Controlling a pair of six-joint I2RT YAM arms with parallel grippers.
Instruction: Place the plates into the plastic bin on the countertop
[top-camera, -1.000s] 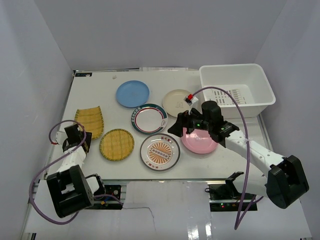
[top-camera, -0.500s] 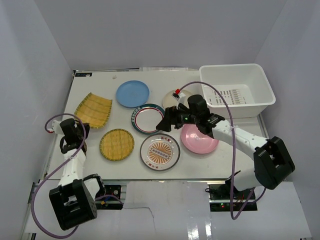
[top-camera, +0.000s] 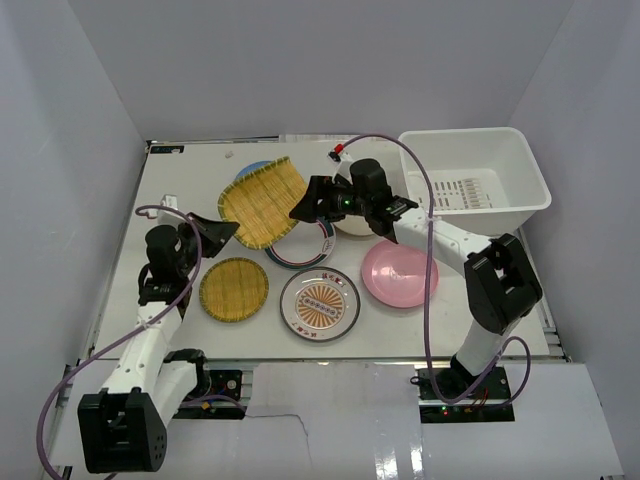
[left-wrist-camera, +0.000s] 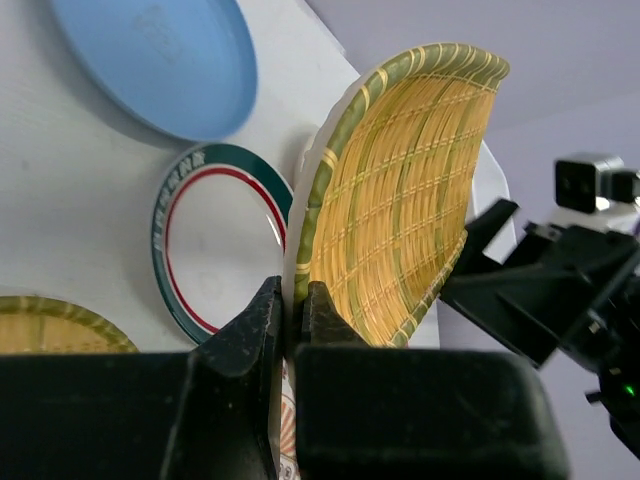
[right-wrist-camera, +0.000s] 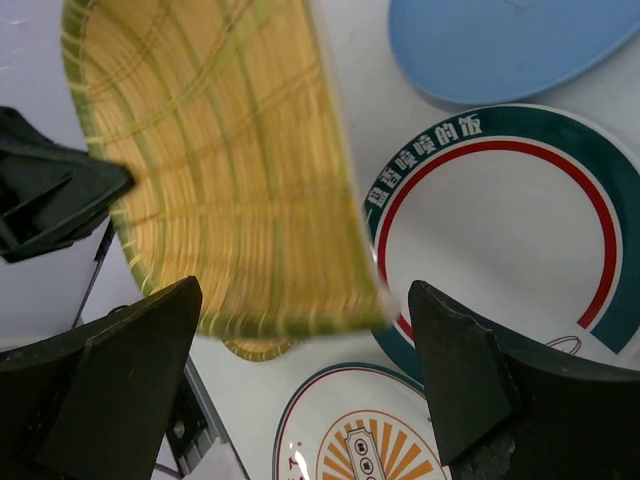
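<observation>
now that your left gripper (left-wrist-camera: 290, 300) has swung the yellow woven plate (top-camera: 262, 200) from the countertop (top-camera: 185, 185) left side up over its middle, rim pinched tight, your right gripper (right-wrist-camera: 302, 290) waits, jaws wide apart, at its far edge; a handover toward the plastic bin (top-camera: 470, 132) looks near.

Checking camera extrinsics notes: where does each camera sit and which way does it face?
Top external: above and behind the bases, looking down on the table; left arm and right arm show whole, plastic bin far right.
Left wrist: on the left arm, looking along the left gripper, shut on the raised woven plate at its rim.
Right wrist: on the right arm, looking down past the open right gripper at that plate.
Shared: both wrist views show the woven plate and the teal-rimmed plate.
</observation>
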